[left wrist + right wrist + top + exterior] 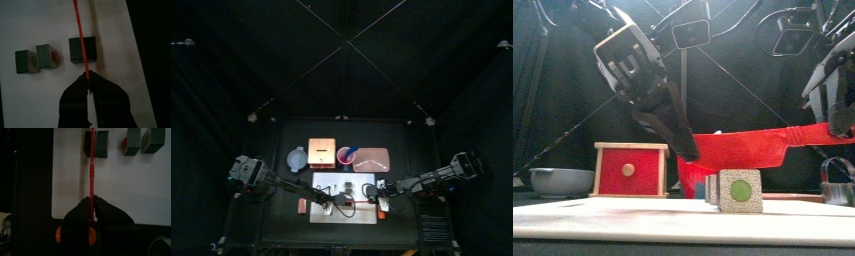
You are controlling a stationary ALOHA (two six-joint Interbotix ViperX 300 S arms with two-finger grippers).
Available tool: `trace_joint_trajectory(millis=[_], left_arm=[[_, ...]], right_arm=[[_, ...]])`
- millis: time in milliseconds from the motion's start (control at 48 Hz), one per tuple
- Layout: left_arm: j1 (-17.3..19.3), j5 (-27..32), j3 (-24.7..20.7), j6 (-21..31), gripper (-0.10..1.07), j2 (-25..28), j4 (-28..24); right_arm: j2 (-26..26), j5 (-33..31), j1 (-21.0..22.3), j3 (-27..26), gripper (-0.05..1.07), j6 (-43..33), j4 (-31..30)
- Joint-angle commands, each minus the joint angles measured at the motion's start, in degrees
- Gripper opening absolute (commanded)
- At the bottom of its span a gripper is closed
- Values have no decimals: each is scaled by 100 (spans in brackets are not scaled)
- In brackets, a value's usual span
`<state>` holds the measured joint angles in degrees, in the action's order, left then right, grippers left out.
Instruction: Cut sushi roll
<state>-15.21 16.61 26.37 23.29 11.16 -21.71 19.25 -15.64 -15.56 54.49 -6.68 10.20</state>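
The sushi roll [83, 50] is a short dark block lying on the white board [127, 30]. In the top view the board [321, 181] sits at 6 o'clock from the red box [322, 152]. Two small slices [35, 59] lie just beside the roll.

I think the roll is light and hard. It could slide or tip over if pushed from the side. If something had to hold it, the flat long sides look best, not the cut ends.

A red toy knife runs across the roll. The left claw [87, 75], coming in from 9 o'clock, is clamped on one end. The right claw [90, 199], coming in from 3 o'clock, is clamped on the other end.

I cannot tell if the knife touches the roll. From the front, the roll's near end shows its green middle, and the roll mostly hides the slices behind. From above the roll shows as a small dark block, partly covered.
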Motion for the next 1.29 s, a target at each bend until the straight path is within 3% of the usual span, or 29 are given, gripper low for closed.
trace_joint_trajectory(millis=[0,1271], left_arm=[[18,62,-62,-18,35,-18,-70],[105,501,-237,-44,35,-70,-413]], right_arm=[[53,-18,-18,-97,29,9,-26],[-105,-18,0,-211,29,9,-18]])
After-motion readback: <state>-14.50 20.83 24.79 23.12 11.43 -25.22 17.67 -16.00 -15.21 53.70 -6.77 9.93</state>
